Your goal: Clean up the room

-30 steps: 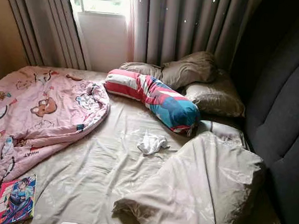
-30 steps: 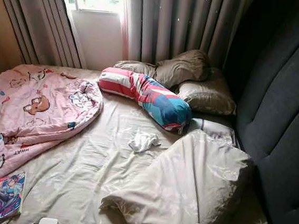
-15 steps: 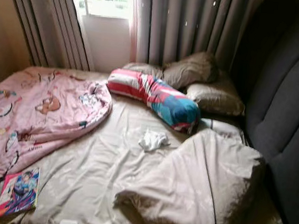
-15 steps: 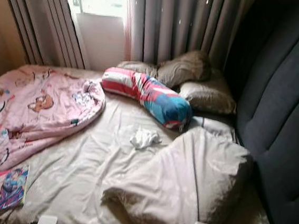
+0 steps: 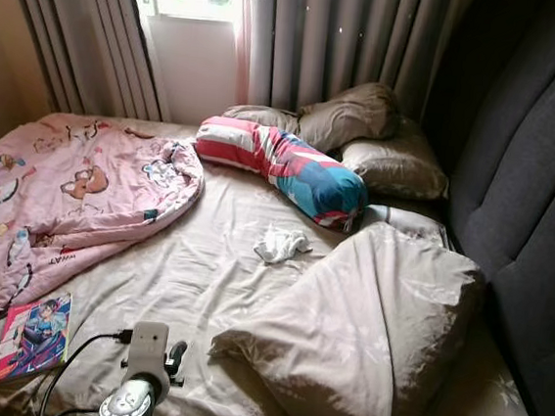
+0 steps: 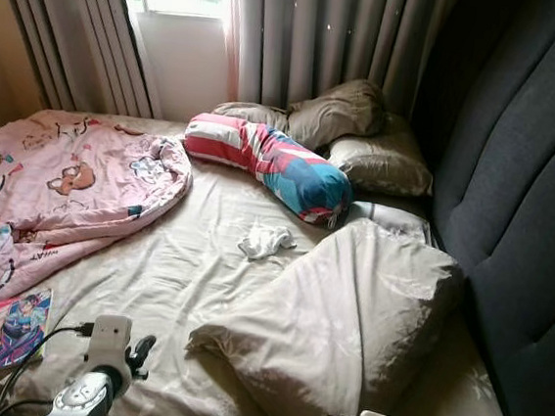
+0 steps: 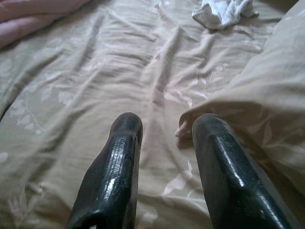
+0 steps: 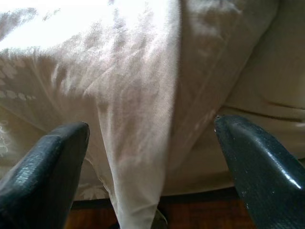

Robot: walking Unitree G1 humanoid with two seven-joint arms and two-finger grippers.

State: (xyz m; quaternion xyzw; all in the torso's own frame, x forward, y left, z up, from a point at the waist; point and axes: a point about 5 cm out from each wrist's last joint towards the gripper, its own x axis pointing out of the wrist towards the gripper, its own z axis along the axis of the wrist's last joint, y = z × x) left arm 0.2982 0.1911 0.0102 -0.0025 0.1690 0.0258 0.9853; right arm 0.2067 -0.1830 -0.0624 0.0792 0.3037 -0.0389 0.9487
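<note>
The bed (image 5: 191, 288) is unmade, so by my judgement the tidying has barely begun. Its beige duvet (image 5: 374, 326) lies bunched against the headboard (image 5: 542, 214), and the pink cartoon blanket (image 5: 52, 196) is heaped on the side of the bed away from the headboard. A striped bolster (image 5: 282, 164) lies across the bed beside 3 brown pillows (image 5: 364, 128) stacked in the corner by the headboard. A comic book (image 5: 34, 335) sits at the pink blanket's near edge, and a small white cloth (image 5: 282, 245) lies mid-bed just below the bolster. The left gripper (image 7: 164, 167) hovers over the sheet near the duvet's corner, fingers parted and empty. The right gripper (image 8: 152, 162) hangs at the duvet's near edge, fingers spread wide, holding nothing. Everything remains to be straightened or collected.
</note>
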